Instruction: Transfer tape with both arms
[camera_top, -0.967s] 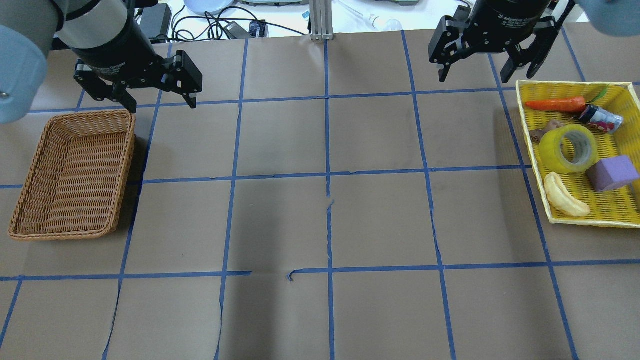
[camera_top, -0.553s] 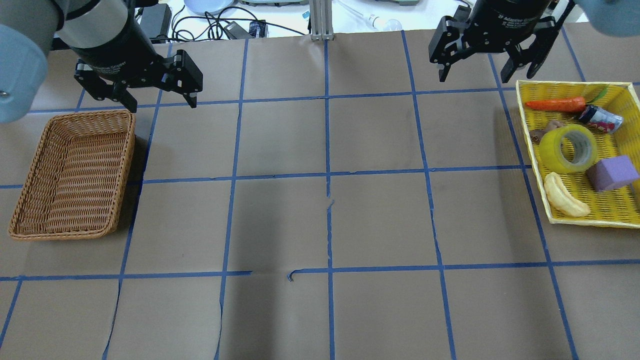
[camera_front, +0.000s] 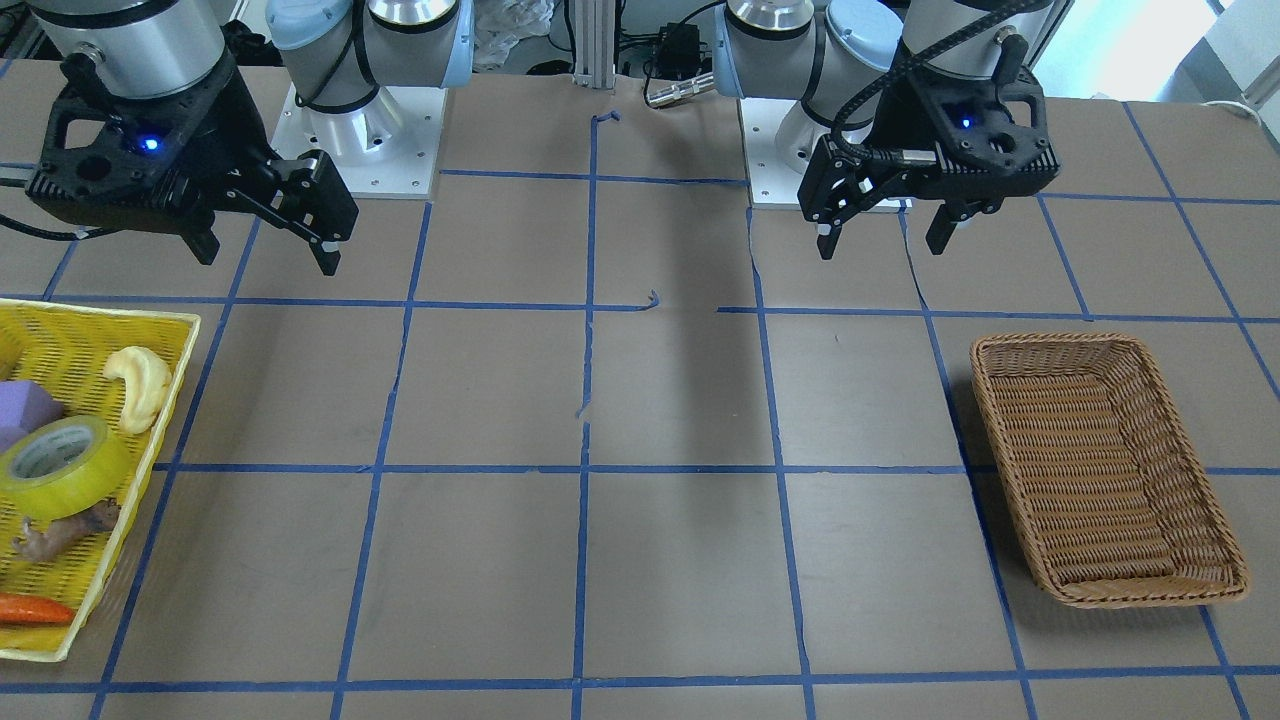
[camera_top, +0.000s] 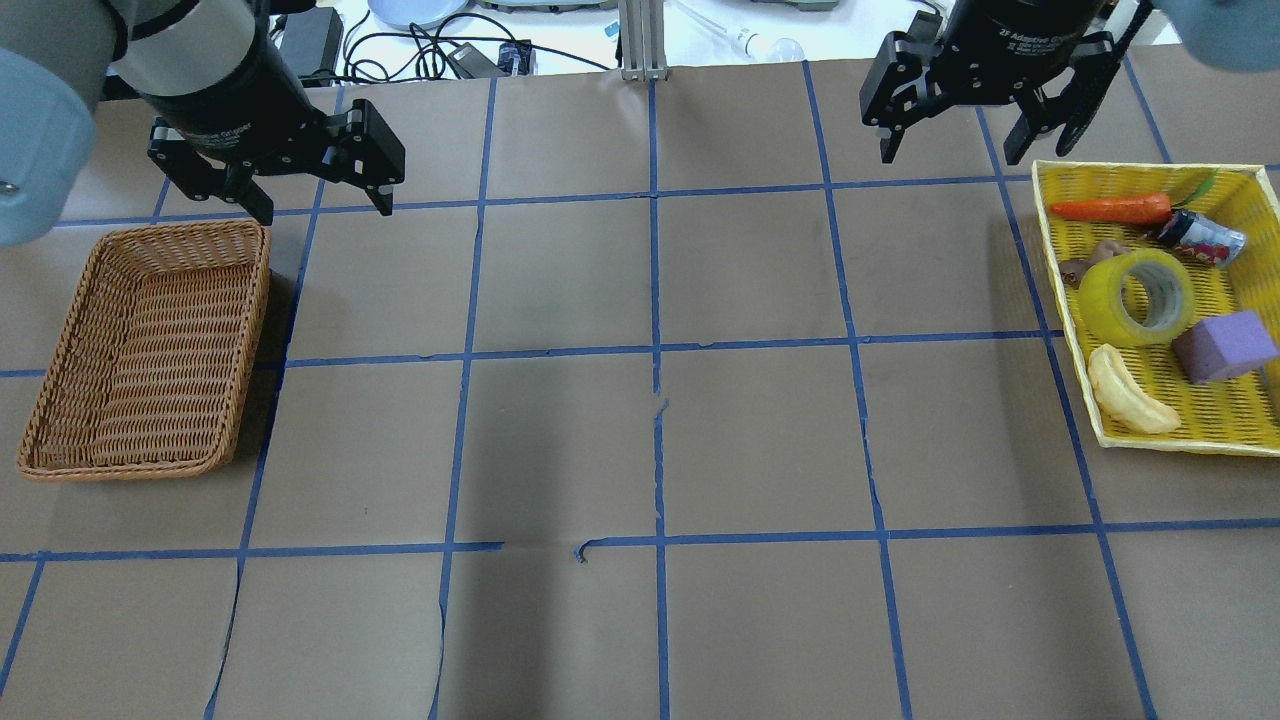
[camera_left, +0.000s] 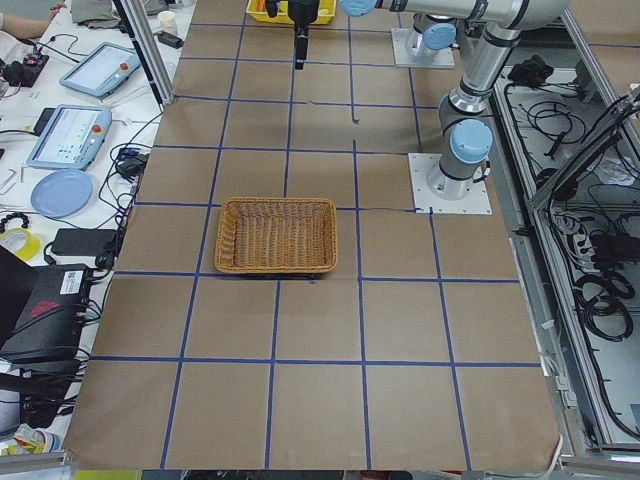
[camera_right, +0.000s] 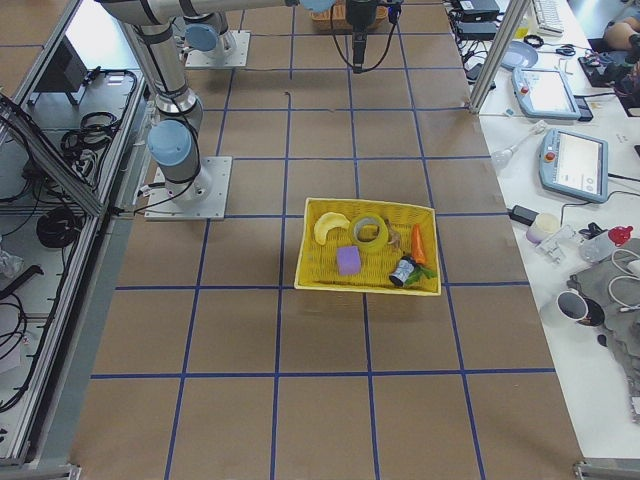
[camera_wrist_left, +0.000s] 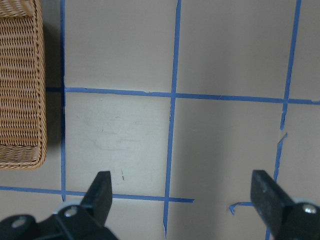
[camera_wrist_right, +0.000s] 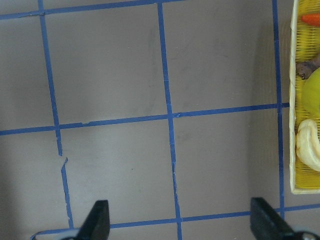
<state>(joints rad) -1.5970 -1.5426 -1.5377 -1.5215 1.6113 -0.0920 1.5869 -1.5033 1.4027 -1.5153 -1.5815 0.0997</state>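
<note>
**Yellow tape untouched in a crowded tray: hazards of pick and hand-over**

Both sets of jaws stand spread wide and empty, high over the far edge of the counter (camera_top: 650, 450). The right arm (camera_top: 1010, 40) hangs near the far corner of the yellow tray (camera_top: 1140, 168), and the left arm (camera_top: 210, 80) just beyond the wicker basket (camera_top: 265, 300). The tape (camera_top: 1137, 297) rests tilted in the tray with its core opening showing. It touches the purple block (camera_top: 1225, 345), with the brown toy (camera_top: 1090, 262) just beside it and the banana toy (camera_top: 1128, 392) near. The task appears not yet begun.

Likely failure points, as judged from this layout:

- **Crowding.** Jaws descending around the roll may strike the block or the brown toy. They could shove the tape aside or close on a neighbour with it.
- **Slip.** The roll looks glossy and curved, and it sits at an angle. A grip across the outer face may squirt it loose, whereas a grip through the core wall seems safer.
- **Hand-over.** Tray and basket lie well apart, at opposite ends. If the right arm lets go before the left arm's jaws have closed, the tape would drop onto the counter and could roll away.
- **Collision.** Two open sets of jaws meeting over the middle may clash.
</note>
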